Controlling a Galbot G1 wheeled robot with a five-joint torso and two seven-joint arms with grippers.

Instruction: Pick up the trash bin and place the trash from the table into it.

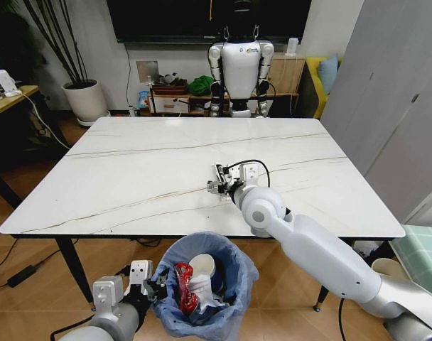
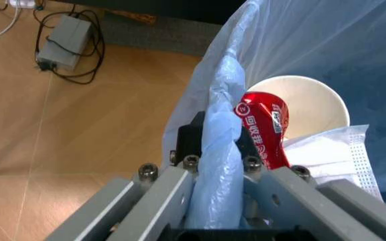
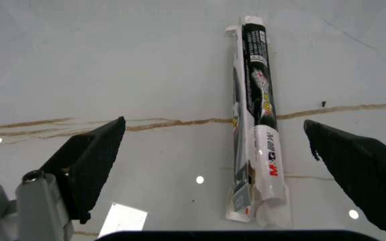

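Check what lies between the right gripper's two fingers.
The black-white stick wrapper lies flat on the table between the open right gripper fingers, seen in the right wrist view.

The table (image 1: 152, 163) is white marble with thin brown veins and a black edge. The stick wrapper (image 3: 257, 120) is black and white with red lettering. The trash bin (image 1: 234, 280) wears a light-blue bag, holding a red can (image 1: 183, 285) with white print and a white cup (image 2: 307, 108).

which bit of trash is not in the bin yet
The black-white stick wrapper: it lies flat on the table between the open right gripper fingers. The red can, cup and mask sit in the trash bin.
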